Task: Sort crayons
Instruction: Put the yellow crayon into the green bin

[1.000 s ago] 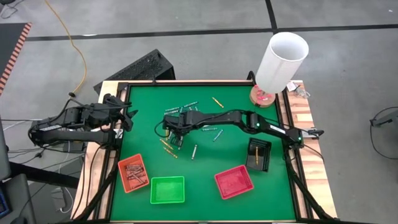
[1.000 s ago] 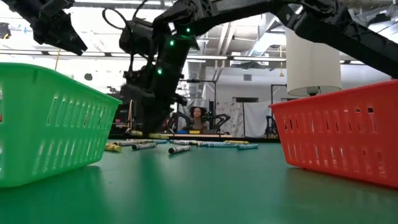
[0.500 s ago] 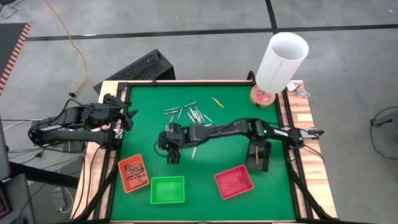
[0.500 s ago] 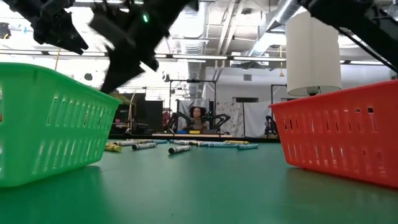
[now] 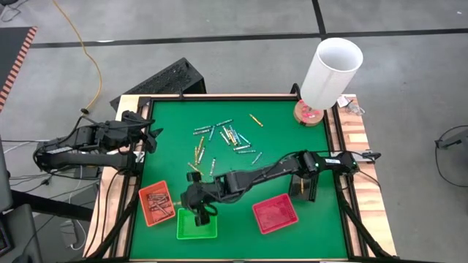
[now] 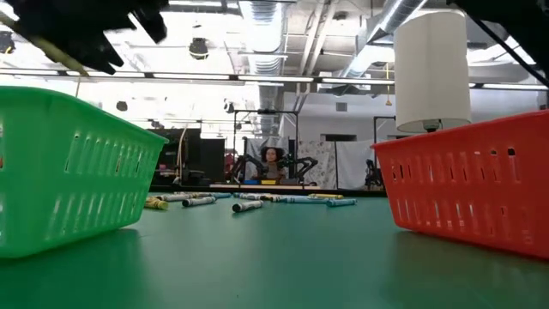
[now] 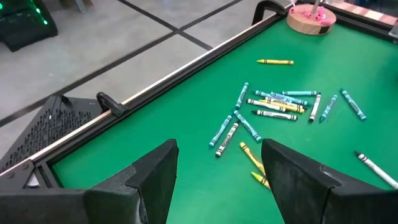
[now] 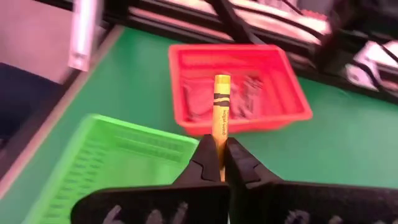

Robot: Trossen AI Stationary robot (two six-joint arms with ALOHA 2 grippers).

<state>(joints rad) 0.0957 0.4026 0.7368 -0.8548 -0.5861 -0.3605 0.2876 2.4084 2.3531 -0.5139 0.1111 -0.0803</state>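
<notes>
My right gripper [image 5: 199,212] hangs above the far part of the green tray [image 5: 208,228], shut on a yellow crayon [image 8: 219,99]. Loose crayons [image 5: 223,135] in yellow, blue and grey lie flat on the green mat toward the far middle; the left wrist view shows this crayon cluster [image 7: 280,102], and the low view shows the crayons [image 6: 249,202] lying in a row. The orange tray [image 5: 156,203] holds reddish-brown crayons. My left gripper [image 5: 150,135] waits open at the table's left edge, its fingers [image 7: 155,180] wide apart with nothing between them. My right gripper pinches the yellow crayon between its two fingers by its rear part [image 8: 218,138]. The crayon lies along the fingers and sticks out well past their tips. The fingers slant downward toward the table's near left. The crayon is lifted clear of tray and mat.
A red tray [image 5: 276,213] sits near the front, right of the green one. A black tray [image 5: 303,181] with a yellow crayon stands at the right. A white cylinder [image 5: 330,73] on a wooden base occupies the far right corner. A raised dark frame [image 5: 219,97] borders the mat.
My right gripper has risen from the loose crayons in the middle of the mat and swung toward the near edge to above the green tray, staying shut on the yellow crayon and tipping up from a steep downward point. The crayon is lifted clear.
</notes>
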